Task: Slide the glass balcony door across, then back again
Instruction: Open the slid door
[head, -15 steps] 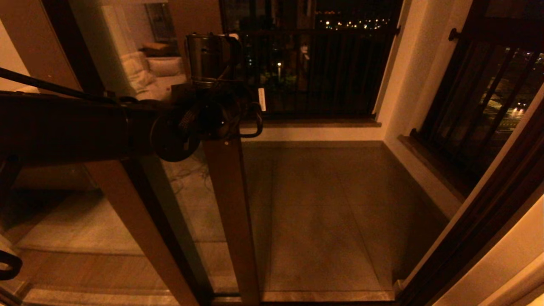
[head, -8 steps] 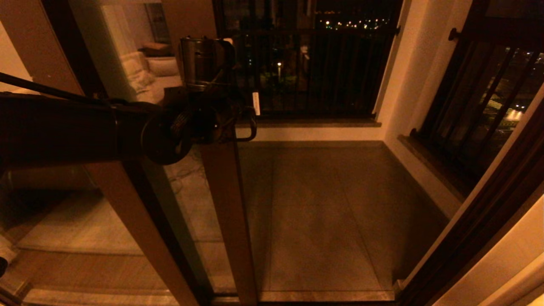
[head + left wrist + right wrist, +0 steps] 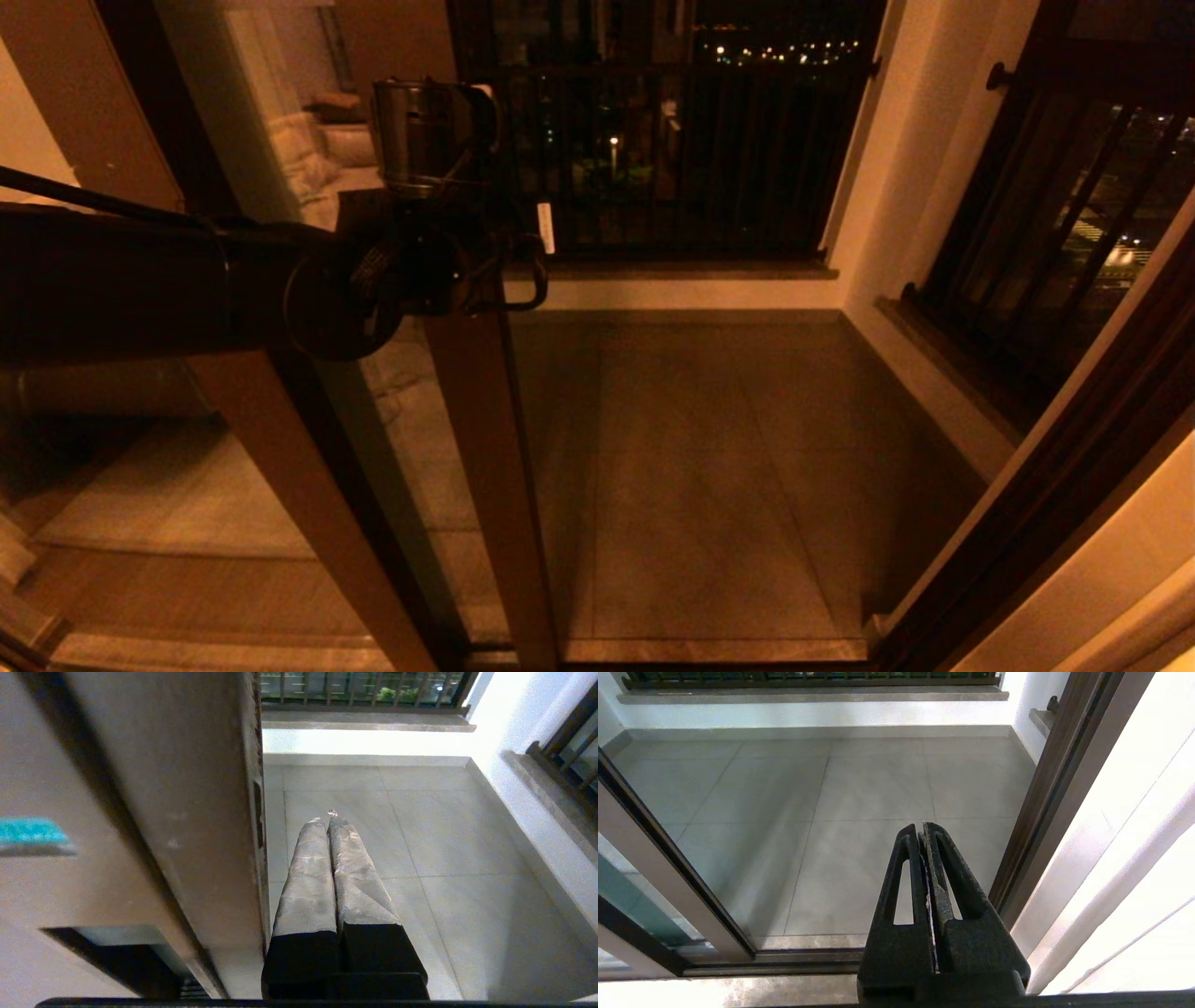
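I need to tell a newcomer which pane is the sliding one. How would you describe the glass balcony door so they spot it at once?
Start at the opening onto the tiled balcony floor. The glass balcony door is the brown-framed pane bordering that opening on the left, with the left gripper, jaws shut, beside its edge. Unlike the neighbouring pane, its upright rail carries a slim handle slot.

The tall glass balcony door in its dark brown frame has slid a little further to the left, widening the opening onto the tiled balcony floor. The closed left hand beside its upright rail has travelled left with it.
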Motion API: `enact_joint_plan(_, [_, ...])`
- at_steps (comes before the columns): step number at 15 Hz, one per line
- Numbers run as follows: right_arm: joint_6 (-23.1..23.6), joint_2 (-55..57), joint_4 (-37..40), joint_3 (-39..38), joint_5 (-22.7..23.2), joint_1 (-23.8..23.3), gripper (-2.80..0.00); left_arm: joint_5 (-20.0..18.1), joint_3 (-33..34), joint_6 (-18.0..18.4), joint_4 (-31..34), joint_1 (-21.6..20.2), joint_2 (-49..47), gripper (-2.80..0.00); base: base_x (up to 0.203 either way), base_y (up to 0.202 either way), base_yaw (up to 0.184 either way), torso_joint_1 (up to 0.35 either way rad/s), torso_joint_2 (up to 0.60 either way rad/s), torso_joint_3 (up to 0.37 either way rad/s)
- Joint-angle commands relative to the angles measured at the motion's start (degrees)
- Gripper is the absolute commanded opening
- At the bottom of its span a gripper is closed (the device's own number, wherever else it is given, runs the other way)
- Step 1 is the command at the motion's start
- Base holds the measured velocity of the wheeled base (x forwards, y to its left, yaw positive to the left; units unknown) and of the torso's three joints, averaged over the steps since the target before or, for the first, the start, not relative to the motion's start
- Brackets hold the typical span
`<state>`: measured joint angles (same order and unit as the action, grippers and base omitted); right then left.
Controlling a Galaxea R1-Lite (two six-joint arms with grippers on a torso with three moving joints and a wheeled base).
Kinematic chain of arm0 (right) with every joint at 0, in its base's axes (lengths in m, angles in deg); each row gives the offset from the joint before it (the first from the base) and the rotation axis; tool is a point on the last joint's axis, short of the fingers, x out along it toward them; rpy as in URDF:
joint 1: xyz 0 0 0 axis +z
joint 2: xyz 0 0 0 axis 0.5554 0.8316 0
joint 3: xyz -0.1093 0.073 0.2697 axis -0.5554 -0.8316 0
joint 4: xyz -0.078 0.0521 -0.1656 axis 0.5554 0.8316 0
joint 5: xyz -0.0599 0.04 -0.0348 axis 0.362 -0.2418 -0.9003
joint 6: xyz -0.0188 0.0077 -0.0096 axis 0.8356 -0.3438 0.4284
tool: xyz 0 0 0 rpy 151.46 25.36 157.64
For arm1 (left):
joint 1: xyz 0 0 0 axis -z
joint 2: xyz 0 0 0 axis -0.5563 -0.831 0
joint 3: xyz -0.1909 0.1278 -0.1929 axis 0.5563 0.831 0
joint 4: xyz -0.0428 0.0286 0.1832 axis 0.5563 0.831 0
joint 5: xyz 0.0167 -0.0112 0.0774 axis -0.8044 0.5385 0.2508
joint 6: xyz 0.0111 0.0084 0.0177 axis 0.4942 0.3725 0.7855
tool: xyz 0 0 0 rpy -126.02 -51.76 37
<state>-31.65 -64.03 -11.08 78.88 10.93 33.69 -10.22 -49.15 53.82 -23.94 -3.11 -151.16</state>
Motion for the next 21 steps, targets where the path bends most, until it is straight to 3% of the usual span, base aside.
enact_joint_plan(1, [0.03, 0.02, -0.04, 0.0, 0.04, 0.05, -2.8, 0.03, 0.14, -0.04, -0.22, -0.18, 0.04, -2.8, 0.0, 0.0, 0.0, 0.0, 0.0, 0.0])
enact_joint_plan(7, [0.03, 0.02, -0.03, 0.0, 0.04, -0.01, -2.8, -0.15, 5.68, 0.22, -6.12, -1.33, 1.34, -2.8, 0.0, 0.0, 0.0, 0.0, 0.0, 0.0])
enact_joint_plan(21, [0.03, 0.02, 0.04, 0.0, 0.04, 0.0, -2.8, -0.24, 5.85, 0.22, -6.12, -3.62, 2.26, -2.8, 0.0, 0.0, 0.0, 0.0, 0.0, 0.0])
